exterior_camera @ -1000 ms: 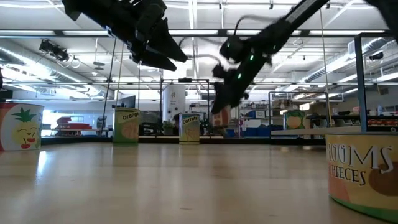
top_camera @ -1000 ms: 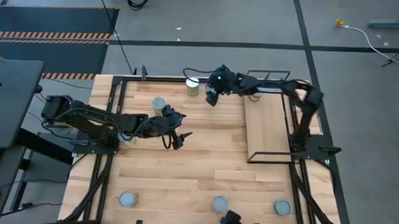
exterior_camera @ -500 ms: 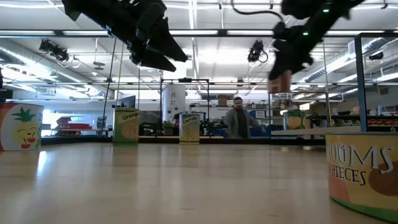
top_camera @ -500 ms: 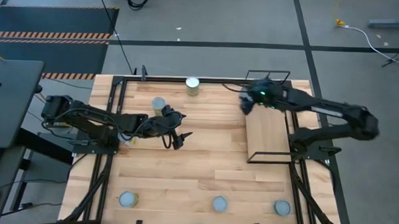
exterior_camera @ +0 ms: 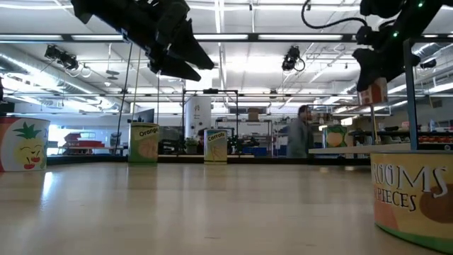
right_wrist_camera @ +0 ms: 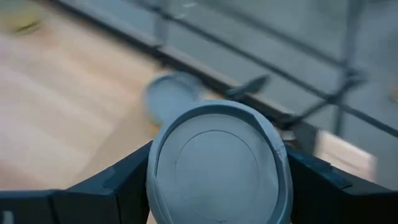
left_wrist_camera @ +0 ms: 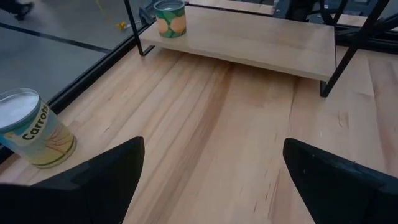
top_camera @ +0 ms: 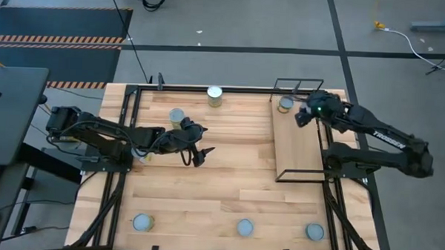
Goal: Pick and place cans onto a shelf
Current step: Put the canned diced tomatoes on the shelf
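Can (right_wrist_camera: 219, 165) upright, axis vertical | right tool (top_camera: 303, 117) grips it | above shelf (top_camera: 299, 146)

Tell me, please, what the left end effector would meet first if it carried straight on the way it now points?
Probably the shelf. The left end effector hovers open over bare tabletop, facing the shelf's long edge, with nothing between. The Carrots can sits off to one side, out of that line.
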